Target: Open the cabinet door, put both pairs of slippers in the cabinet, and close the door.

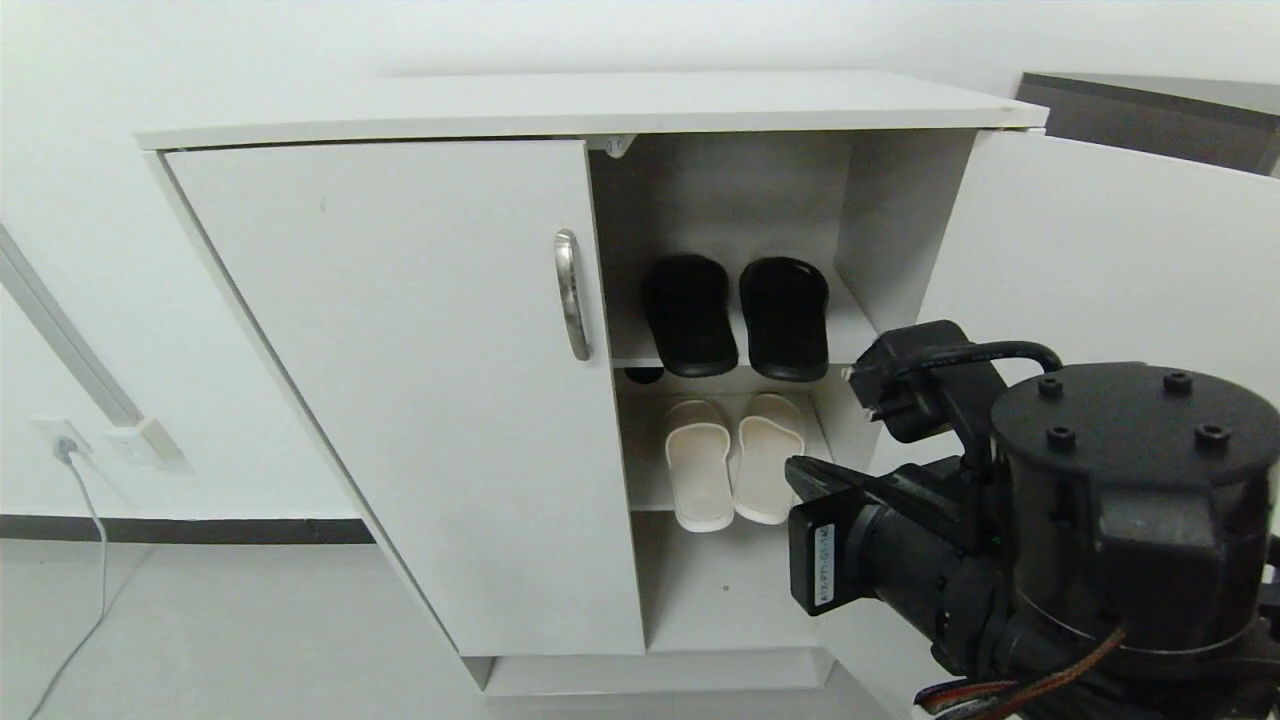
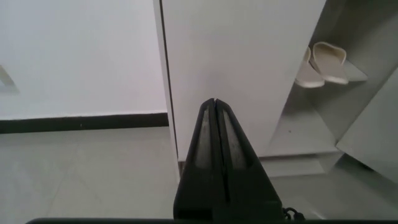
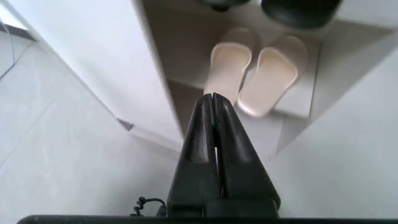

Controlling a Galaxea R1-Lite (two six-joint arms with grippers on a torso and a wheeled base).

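The white cabinet (image 1: 590, 100) has its right door (image 1: 1090, 250) swung open and its left door (image 1: 400, 380), with a metal handle (image 1: 571, 293), closed. A pair of black slippers (image 1: 735, 315) (image 3: 298, 9) lies on the upper shelf. On the shelf below lies a pair of white slippers (image 1: 735, 460) (image 2: 323, 62) (image 3: 255, 68). My right gripper (image 3: 213, 101) is shut and empty, held low in front of the open compartment, apart from the white slippers. My left gripper (image 2: 214, 104) is also shut and empty, facing the closed left door near the floor.
My right arm (image 1: 1000, 520) stands before the open door's lower part. A wall socket with a grey cable (image 1: 62, 445) is at the left, above a dark baseboard (image 1: 180, 530). Light floor tiles (image 1: 200, 630) lie free to the cabinet's left.
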